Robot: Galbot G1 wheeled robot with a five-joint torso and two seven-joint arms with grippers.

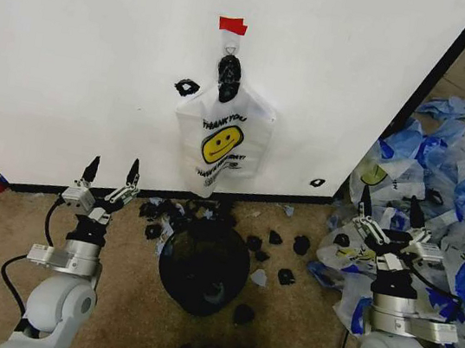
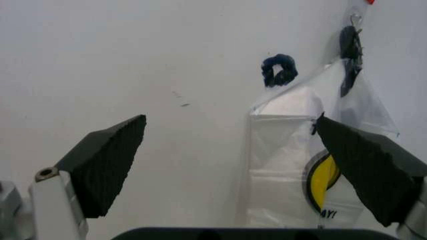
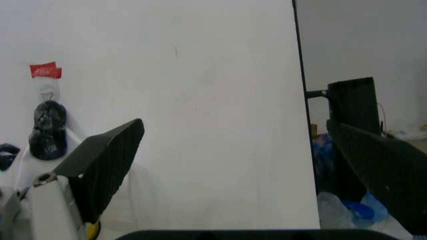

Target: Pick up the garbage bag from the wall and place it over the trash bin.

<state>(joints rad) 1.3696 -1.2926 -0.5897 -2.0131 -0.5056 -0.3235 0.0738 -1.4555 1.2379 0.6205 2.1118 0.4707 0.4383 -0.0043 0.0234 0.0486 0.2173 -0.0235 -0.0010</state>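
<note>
- The garbage bag, white with a yellow smiley face and "THANK YOU" print, hangs flat against the wall; its dark bunched handles are caught on a small hook just below a piece of red tape.
- The trash bin, round and black, stands on the floor directly below the bag, near the wall's black base trim and ringed by small black scraps.
- The left gripper is raised low in front of the wall, left of the bin and well apart from the bag; its jaws stand wide apart and hold nothing. In the left wrist view the bag appears beyond the gripper, toward one fingertip.
- The right gripper is poised on the right, before a heap of blue-and-white plastic bags; its jaws are likewise spread wide and empty.
- Progress, as judged: nothing is accomplished. The bag is on its hook and the bin is unlined. Reaching, gripping, unhooking, carrying and spreading the bag over the rim all remain.
</note>
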